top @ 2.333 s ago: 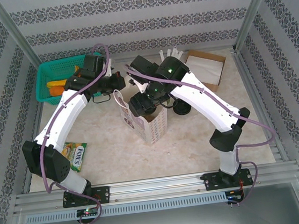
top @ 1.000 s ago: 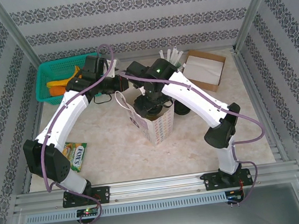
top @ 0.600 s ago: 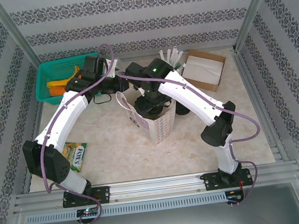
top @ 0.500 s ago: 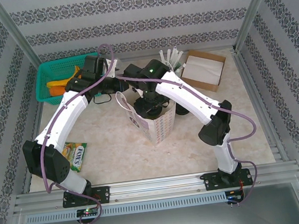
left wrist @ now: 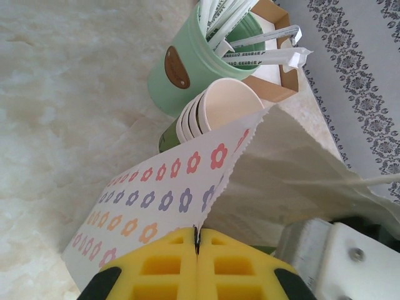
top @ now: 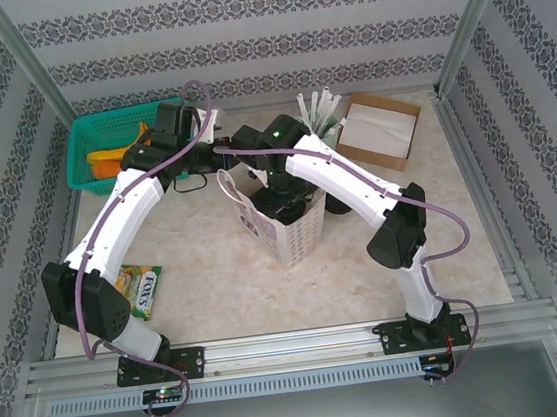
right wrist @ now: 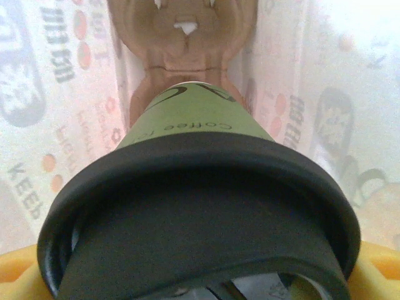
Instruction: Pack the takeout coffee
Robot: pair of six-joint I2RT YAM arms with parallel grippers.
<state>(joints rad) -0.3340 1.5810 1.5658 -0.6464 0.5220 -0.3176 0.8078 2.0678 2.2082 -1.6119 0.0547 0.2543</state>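
The takeout coffee (right wrist: pixel 199 187), a green paper cup under a round black lid, hangs inside the white flower-printed paper bag (top: pixel 291 232). My right gripper (right wrist: pixel 200 278) is shut on it at the lid, with yellow fingers (right wrist: pixel 15 265) showing at either side. From above, the right gripper (top: pixel 279 194) reaches down into the bag's mouth. My left gripper (left wrist: pixel 197 236) is shut on the bag's serrated top edge (left wrist: pixel 240 150) and holds it open; in the top view the left gripper (top: pixel 223 162) sits at the bag's back left corner.
A stack of lidless cups (left wrist: pixel 215 111) and a green holder of sachets (left wrist: pixel 187 59) stand behind the bag. A cardboard box (top: pixel 382 131) lies back right, a green basket (top: pixel 111 147) back left, a snack packet (top: pixel 143 289) near the left arm, black lids (top: pixel 338 202) beside the bag.
The right arm has moved down and carried the cup deeper into the bag's mouth. The left gripper keeps its hold on the bag's edge.
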